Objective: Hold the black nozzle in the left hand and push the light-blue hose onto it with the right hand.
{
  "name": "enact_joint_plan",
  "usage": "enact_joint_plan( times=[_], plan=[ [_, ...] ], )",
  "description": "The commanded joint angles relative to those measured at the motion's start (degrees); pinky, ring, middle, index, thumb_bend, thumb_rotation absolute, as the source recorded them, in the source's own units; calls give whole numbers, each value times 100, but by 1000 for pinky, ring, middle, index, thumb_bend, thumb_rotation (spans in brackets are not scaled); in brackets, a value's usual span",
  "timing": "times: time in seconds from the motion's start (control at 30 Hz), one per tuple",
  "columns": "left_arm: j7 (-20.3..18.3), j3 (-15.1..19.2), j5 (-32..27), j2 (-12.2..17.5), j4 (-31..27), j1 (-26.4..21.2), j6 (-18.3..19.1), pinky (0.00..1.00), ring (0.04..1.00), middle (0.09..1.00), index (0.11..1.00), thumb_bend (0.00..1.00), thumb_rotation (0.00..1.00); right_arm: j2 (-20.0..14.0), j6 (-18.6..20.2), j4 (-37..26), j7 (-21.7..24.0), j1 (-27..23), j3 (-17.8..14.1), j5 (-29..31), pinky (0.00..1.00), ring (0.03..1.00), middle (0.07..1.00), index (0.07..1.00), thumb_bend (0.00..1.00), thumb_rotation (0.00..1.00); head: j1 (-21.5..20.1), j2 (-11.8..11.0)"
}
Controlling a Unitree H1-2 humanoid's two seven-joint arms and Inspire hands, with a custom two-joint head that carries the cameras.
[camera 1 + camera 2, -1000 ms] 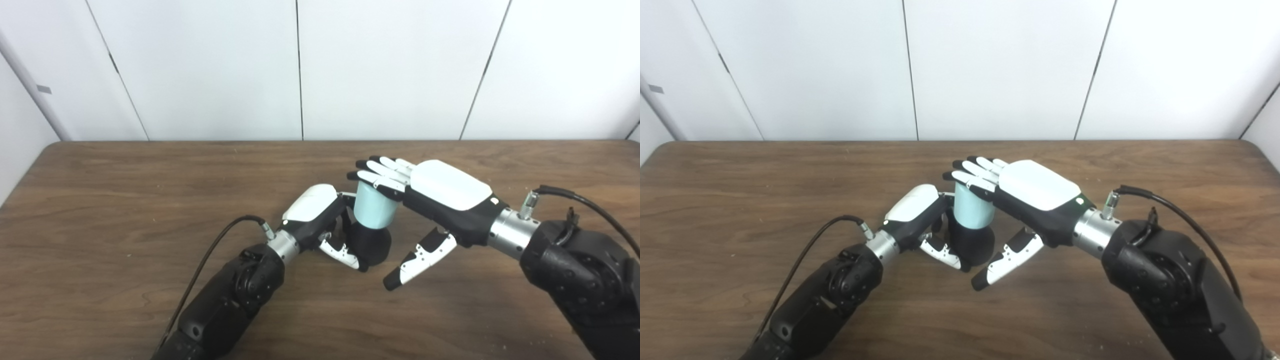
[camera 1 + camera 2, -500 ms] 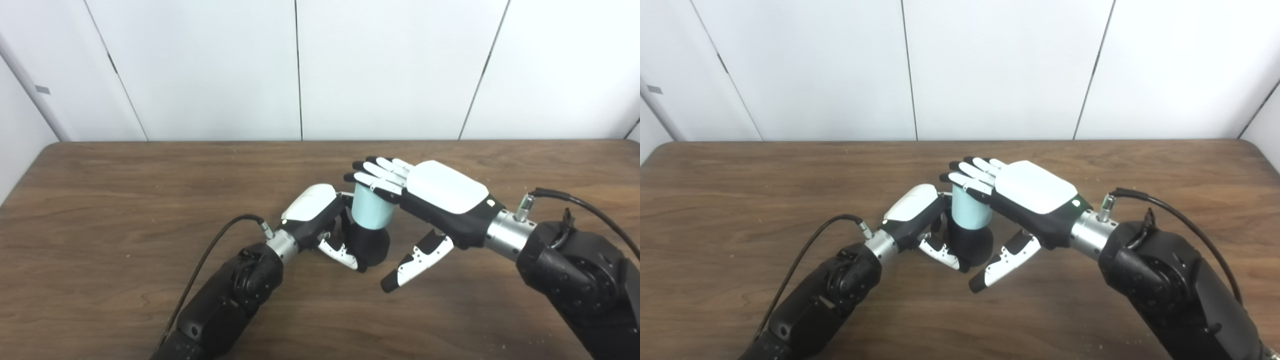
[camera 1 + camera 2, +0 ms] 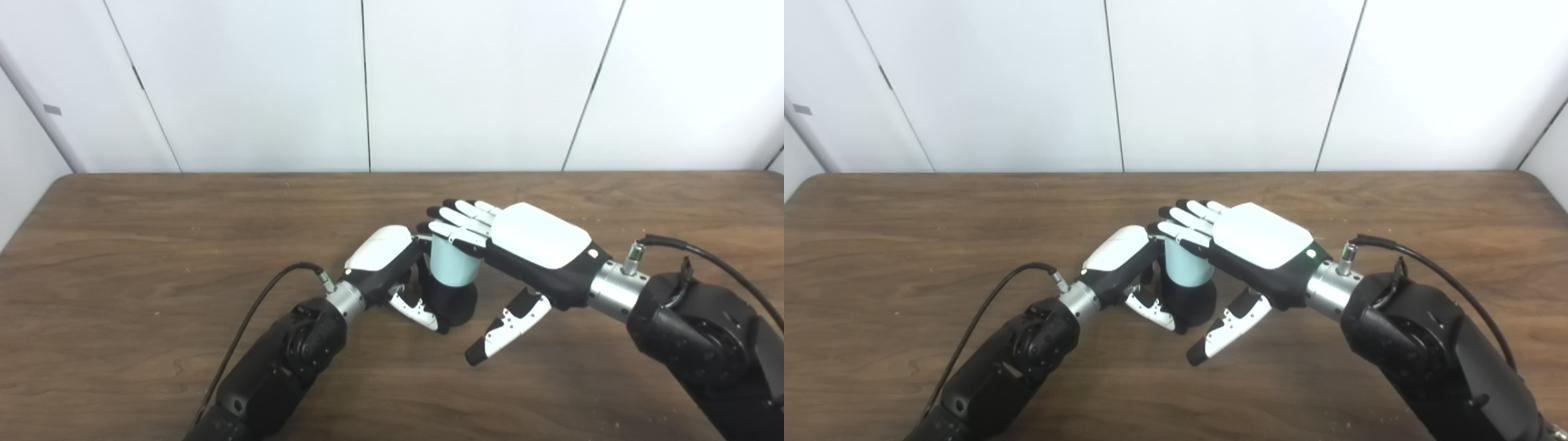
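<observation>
White wall panels stood behind the brown wooden table (image 3: 153,245). Your left hand (image 3: 389,263) was wrapped around the black nozzle (image 3: 456,300), bracing it upright mid-table. Your right hand (image 3: 527,245), fingers spread flat, pressed on top of the light-blue hose (image 3: 452,264), apparently to seat it.

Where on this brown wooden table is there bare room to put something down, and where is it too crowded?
Bare wood lies along the far strip of the brown wooden table by the white wall panels, and across the left end. The middle is crowded: the left hand grips the black nozzle, the right hand presses flat on the light-blue hose. Both arms fill the near edge.
</observation>
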Motion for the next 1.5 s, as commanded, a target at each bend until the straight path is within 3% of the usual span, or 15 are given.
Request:
enact_joint_plan(
  times=[0.0,0.27,0.4,0.43,0.47,0.53,0.6,0.7,0.97,1.23,1.37,1.47],
  plan=[
    [-257,-59,295,233,227,119,262,540,498,463,498,526,0,-123,-103,171,583,211,294,159,1000,1000,995,962,783,682,-5,-6],
    [-267,-53,293,216,246,103,301,537,490,456,501,525,0,-92,47,147,540,243,188,220,1000,1000,992,956,785,684,-3,-3],
    [-272,-43,285,227,206,124,305,532,487,452,502,525,0,19,138,192,227,158,-179,531,952,968,979,944,752,654,-17,-28],
    [-263,-41,282,225,221,123,296,531,488,453,501,525,0,183,184,163,-35,200,-361,570,917,948,968,936,729,625,-17,-28],
    [-255,-41,281,222,234,122,290,531,488,455,501,525,0,305,211,140,-206,236,-487,588,838,904,945,922,690,512,-17,-28],
    [-241,-41,283,213,253,120,283,531,489,456,500,525,0,576,288,95,-527,311,-733,583,792,879,932,915,669,442,-25,-36],
    [-217,-47,294,194,281,116,277,531,489,453,502,525,0,892,331,109,-942,382,-1042,592,731,861,922,911,667,288,-8,-42],
    [-212,-50,300,179,299,109,290,521,485,448,503,525,0,1186,356,197,-1287,384,-1391,554,666,830,902,912,680,226,13,-47],
    [-203,-39,300,192,283,126,282,501,483,453,501,525,0,1430,821,507,-1453,261,-2076,1154,628,801,912,997,726,233,13,-34],
    [-239,-19,293,191,247,128,337,519,497,458,500,525,0,1450,958,663,-1610,375,-2284,1510,567,767,913,1000,759,251,35,-42],
    [-228,7,285,229,206,152,305,499,493,459,500,525,0,1416,1029,672,-1538,509,-2371,1889,567,760,902,974,772,260,39,-56],
    [-206,28,270,237,206,167,275,479,482,454,502,525,0,1452,1119,698,-1558,641,-2474,2247,569,735,852,896,736,305,34,-69]
  ],
)
